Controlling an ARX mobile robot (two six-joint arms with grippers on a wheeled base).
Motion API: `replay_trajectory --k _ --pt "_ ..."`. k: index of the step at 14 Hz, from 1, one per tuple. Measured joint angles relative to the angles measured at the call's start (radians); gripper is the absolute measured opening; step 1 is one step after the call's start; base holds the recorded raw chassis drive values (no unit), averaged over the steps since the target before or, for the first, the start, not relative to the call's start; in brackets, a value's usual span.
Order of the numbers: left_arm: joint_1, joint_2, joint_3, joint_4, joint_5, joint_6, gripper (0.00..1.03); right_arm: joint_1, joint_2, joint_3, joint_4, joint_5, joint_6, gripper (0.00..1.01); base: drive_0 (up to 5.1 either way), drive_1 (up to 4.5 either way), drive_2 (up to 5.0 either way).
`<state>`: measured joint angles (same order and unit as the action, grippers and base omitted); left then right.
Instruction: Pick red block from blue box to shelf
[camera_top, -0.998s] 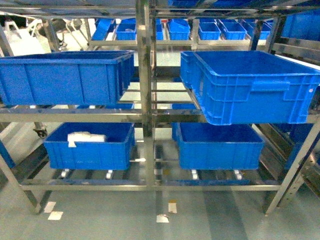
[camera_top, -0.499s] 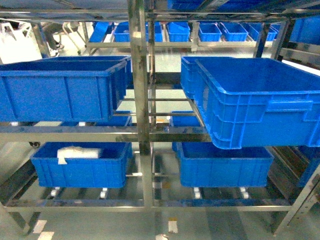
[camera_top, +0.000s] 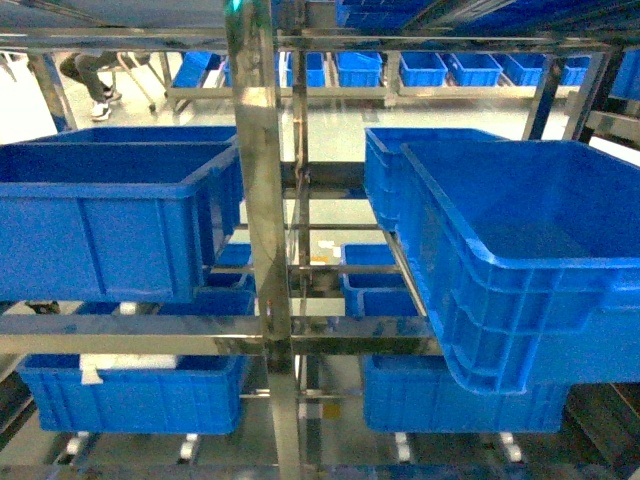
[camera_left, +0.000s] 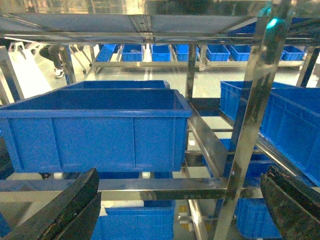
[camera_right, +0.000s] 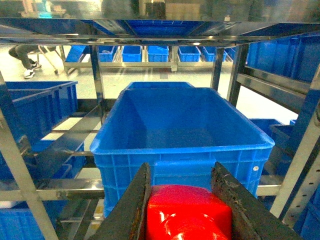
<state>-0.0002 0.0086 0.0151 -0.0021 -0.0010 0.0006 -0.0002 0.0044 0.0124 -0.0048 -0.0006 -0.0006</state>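
The glossy red block fills the bottom of the right wrist view, and my right gripper is shut on it, one dark finger on each side. It hangs in front of a bright blue ribbed crate on the shelf. My left gripper is open and holds nothing; it faces a steel post and rail of the shelf. The shelf fills the head view, where neither gripper shows. Blue boxes are in view.
Bright blue ribbed crates sit on the middle tier at left and right, with more on the tier below. Another rack of small blue bins stands behind. A seated person's legs show at the far left.
The head view has risen and closed in on the shelf. The crates look larger and sit lower in the frame, and the floor has dropped out of sight.
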Motion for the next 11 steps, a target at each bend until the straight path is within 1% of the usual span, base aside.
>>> replay_trajectory --k 6,11 --pt "0.000 0.000 0.000 -0.001 0.000 0.000 0.98 0.000 0.000 0.000 0.002 0.000 0.000 0.29 0.0 3.95 -4.0" --pt "0.000 0.000 0.000 -0.001 0.000 0.000 0.98 0.000 0.000 0.000 0.001 0.000 0.000 0.29 0.0 0.00 0.0"
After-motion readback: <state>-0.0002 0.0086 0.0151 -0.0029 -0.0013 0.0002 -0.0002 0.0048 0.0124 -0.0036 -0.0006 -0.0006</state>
